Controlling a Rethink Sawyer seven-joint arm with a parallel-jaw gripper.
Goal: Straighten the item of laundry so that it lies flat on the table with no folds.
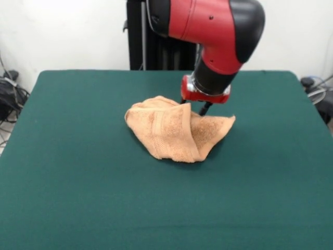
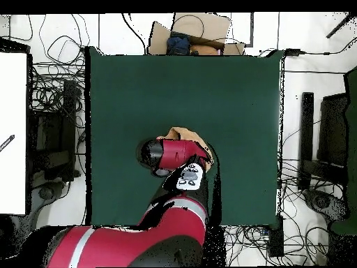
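The item of laundry [image 1: 171, 130], a peach-orange towel, lies crumpled in a folded heap near the middle of the green table [image 1: 78, 166]. One flap is doubled over the front and a corner points right. My gripper [image 1: 194, 105] comes down on the heap's rear top edge. Its two dark fingers stand apart, open, the left one [image 1: 183, 100] against a raised fold. In the overhead view only a strip of the towel [image 2: 183, 132] shows beyond the red arm [image 2: 174, 153], which hides the gripper there. The table [image 2: 139, 84] is far wider than the towel.
Green cloth surrounds the heap on every side. Cables [image 1: 10, 96] lie off the table's left edge, and more cables [image 2: 59, 98] and dark equipment [image 2: 328, 139] flank the table. A cardboard box [image 2: 202, 28] sits beyond its far edge.
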